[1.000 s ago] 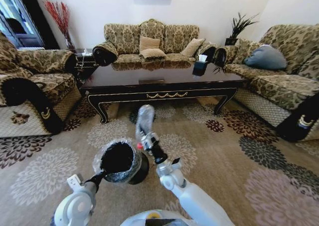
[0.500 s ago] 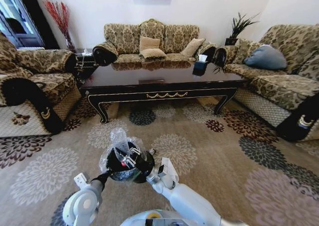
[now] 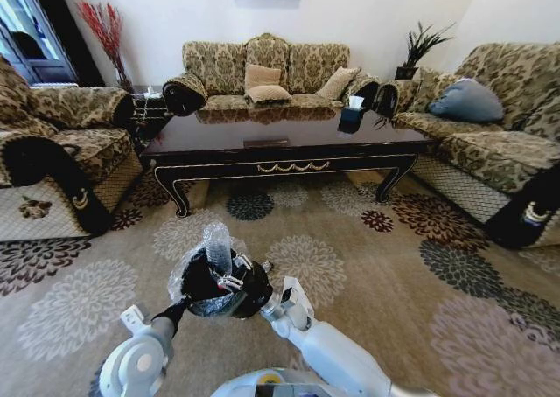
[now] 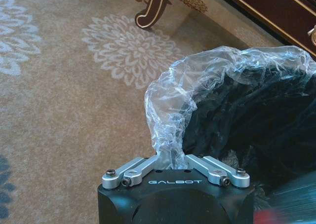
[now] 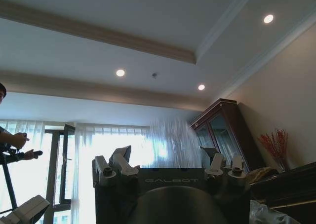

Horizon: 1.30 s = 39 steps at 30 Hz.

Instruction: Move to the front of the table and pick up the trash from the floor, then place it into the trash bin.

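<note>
Inside the trash bin (image 3: 214, 285), a clear bottle (image 3: 217, 247), upright, beside right gripper (image 3: 234, 282).

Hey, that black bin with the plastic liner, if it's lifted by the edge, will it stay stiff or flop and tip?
The liner is crinkly thin film bunched in the left gripper's jaws, so it would likely stretch or slip. The bin looks small and probably light, yet held at one edge it may hang tilted.

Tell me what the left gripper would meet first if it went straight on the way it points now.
The left gripper pinches the clear liner; straight on, it would probably meet the trash bin's black inside first.
</note>
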{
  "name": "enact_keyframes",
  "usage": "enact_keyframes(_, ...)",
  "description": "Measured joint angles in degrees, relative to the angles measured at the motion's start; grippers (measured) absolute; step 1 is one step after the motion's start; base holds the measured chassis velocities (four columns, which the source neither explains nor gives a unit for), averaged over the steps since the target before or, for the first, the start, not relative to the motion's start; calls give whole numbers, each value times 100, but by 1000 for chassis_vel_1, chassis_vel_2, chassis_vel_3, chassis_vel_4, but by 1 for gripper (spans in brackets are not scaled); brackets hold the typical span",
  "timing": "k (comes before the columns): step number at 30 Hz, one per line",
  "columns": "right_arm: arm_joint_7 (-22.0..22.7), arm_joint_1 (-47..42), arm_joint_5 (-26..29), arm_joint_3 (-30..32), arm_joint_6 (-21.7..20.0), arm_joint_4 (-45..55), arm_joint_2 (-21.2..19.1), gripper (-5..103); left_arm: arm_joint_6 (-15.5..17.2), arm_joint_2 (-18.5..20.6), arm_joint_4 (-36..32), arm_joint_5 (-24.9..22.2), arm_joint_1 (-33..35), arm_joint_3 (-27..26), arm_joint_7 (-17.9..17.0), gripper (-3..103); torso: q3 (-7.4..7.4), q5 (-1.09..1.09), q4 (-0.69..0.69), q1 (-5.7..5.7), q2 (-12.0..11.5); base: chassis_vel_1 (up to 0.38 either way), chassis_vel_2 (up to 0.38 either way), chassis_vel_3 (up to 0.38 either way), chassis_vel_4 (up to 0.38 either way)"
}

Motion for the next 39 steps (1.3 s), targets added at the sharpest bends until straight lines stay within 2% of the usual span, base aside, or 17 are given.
enact_keyframes(1, -3, -13, 31, 31, -13, 9, -5, 81, 0, -2, -16, -8, 12, -9, 0, 2, 0, 0, 0, 0, 0, 0, 0, 0, 0)
enact_keyframes(2, -11, -25, 34, 60, -20, 15, -10, 81, 0, -5, -29, -18, 20, -20, -1, 2, 0, 0, 0, 0, 0, 0, 0, 0, 0)
enact_keyframes(5, -4, -65, 63, 156, -49, 43, -35, 96, -1, -6, -76, -45, 31, -63, -6, 2, 0, 1, 0, 0, 0, 0, 0, 0, 0)
enact_keyframes(13, 162, -227, 154, 650, -173, 129, -46, 100, -2, 23, -235, -334, 71, -380, -46, 2, 0, 0, 0, 0, 0, 0, 0, 0, 0)
enact_keyframes(16, 651, -318, 176, 992, -321, 155, -39, 100, -5, 127, -294, -552, 93, -770, -132, 2, 0, 0, 0, 0, 0, 0, 0, 0, 0)
enact_keyframes(17, 651, -318, 176, 992, -321, 155, -39, 100, -5, 127, -294, -552, 93, -770, -132, 2, 0, 0, 0, 0, 0, 0, 0, 0, 0)
enact_keyframes(19, 1313, -360, 79, 1317, -540, 98, -16, 100, -4, 224, -195, -737, -9, -1231, -276, 2, 0, -1, 0, 0, 0, 0, 0, 0, 0)
enact_keyframes(20, 1313, -360, 79, 1317, -540, 98, -16, 100, -4, 224, -195, -737, -9, -1231, -276, 2, 0, -1, 0, 0, 0, 0, 0, 0, 0)
enact_keyframes(24, 2336, -414, -483, 1633, -1005, -77, -26, 100, -8, 373, -8, -1187, -94, -1857, -452, 2, 0, -1, 1, 0, 0, 0, 0, 0, 0)
enact_keyframes(25, 2336, -414, -483, 1633, -1005, -77, -26, 100, -8, 373, -8, -1187, -94, -1857, -452, 2, 0, -1, 1, 0, 0, 0, 0, 0, 0)
enact_keyframes(27, 3444, -494, -886, 1774, -1627, -233, -57, 100, -9, 501, 209, -1470, -96, -2415, -565, 2, 0, -1, -1, 0, 0, 0, 0, 0, 0)
enact_keyframes(28, 3832, -517, -926, 1783, -1873, -275, -46, 100, -9, 550, 311, -1611, -65, -2622, -655, 2, 0, -1, 0, 0, 0, 0, 0, 0, 0)
enact_keyframes(30, 4012, -527, -935, 1781, -2000, -291, -31, 100, -9, 575, 366, -1663, -41, -2712, -693, 2, 0, -2, -1, 0, 0, 0, 0, 0, 0)
enact_keyframes(35, 4925, -501, -854, 1638, -2651, -461, 188, 100, -40, 737, 770, -1844, 95, -3182, -763, 2, 0, -1, 2, 0, 0, 0, 0, 0, 0)
enact_keyframes(36, 4925, -501, -854, 1638, -2651, -461, 188, 100, -40, 737, 770, -1844, 95, -3182, -763, 2, 0, -1, 2, 0, 0, 0, 0, 0, 0)
enact_keyframes(38, 5371, -455, -843, 1515, -2912, -577, 271, 100, -47, 785, 890, -1900, 104, -3286, -763, 2, 0, -2, 0, 0, 0, 0, 0, 0, 0)
enact_keyframes(39, 5758, -424, -805, 1394, -3169, -681, 336, 100, -57, 816, 963, -1935, 122, -3352, -764, 2, 0, -1, 0, 0, 0, 0, 0, 0, 0)
